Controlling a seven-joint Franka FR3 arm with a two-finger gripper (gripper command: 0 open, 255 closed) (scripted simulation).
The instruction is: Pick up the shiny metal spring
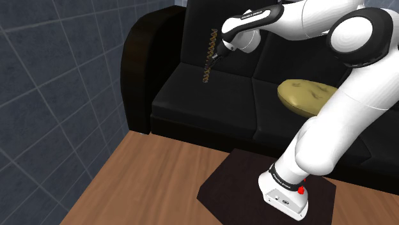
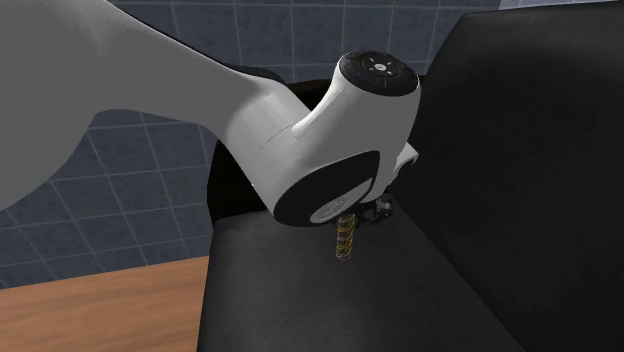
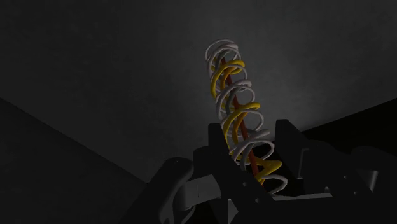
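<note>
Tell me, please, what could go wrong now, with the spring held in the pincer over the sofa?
1. The pincer clasps the spring across its coils, and a long part sticks out beyond the fingers. It might tilt or slip out during a fast move.
2. In the second exterior view, the spring's lower end hangs close to the black sofa seat. A sideways move at this height could drag or snag it.

White arm, dark joints, red base button
</note>
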